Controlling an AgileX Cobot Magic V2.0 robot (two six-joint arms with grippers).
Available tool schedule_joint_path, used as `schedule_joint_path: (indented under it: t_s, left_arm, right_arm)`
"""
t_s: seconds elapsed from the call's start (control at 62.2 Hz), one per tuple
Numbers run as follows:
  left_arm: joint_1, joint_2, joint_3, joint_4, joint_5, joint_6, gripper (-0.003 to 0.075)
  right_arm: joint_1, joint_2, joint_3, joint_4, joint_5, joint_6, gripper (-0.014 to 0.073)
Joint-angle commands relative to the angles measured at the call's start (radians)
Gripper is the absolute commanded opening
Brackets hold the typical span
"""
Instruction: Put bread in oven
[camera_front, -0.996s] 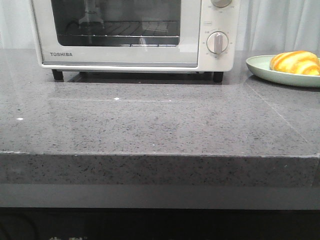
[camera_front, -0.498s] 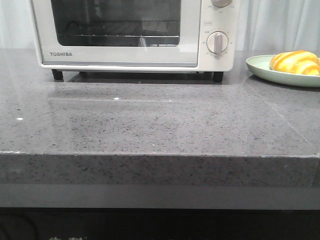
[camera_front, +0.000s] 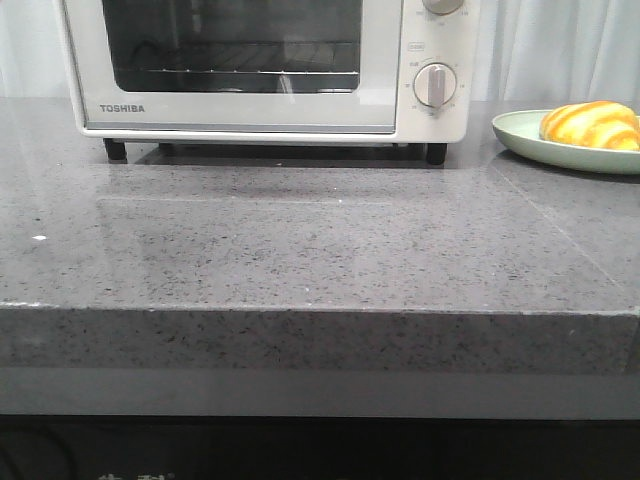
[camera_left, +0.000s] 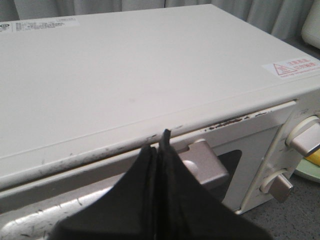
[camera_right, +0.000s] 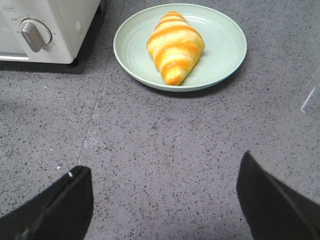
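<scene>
Resting untouched on its green plate on the worktop, the bread awaits pickup; oven door unopened. Left claw clenched near the door handle; right claw released.

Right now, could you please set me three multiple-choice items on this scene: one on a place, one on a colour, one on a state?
1. Where is the bread?
A. on the oven rack
B. on a plate
C. in the right gripper

2. What colour is the plate?
A. pale green
B. red
C. black

3. How is the oven door?
A. dropped fully open
B. taken off
C. closed

Answers: 1 B, the bread lies on the plate, right of the oven. 2 A, its rim is pale green in the right wrist view. 3 C, the door stands upright, flush with the oven's front, while the shut left gripper is near its handle.
</scene>
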Motion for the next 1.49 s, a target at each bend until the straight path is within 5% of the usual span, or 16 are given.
schedule_joint_path:
  t_s: [0.0,0.611,0.98,1.479]
  left_arm:
    - [-0.004,-0.032,-0.036,0.001,-0.03,0.0,-0.0018]
    - [-0.033,-0.284,-0.044,0.004,0.639,0.0,-0.0018]
    - [-0.033,-0.609,0.2,0.254,0.669,-0.195,-0.0018]
    - [-0.033,-0.751,0.28,0.252,0.668,-0.195,-0.0018]
  right_arm:
    - [-0.006,0.004,-0.035,-0.009,-0.066,-0.01,0.0601]
    - [-0.006,0.004,-0.035,-0.009,-0.066,-0.01,0.0601]
    - [-0.006,0.059,-0.103,-0.009,-0.03,0.011,0.0601]
    - [-0.061,0.556,-0.523,-0.009,0.17,0.04,0.0601]
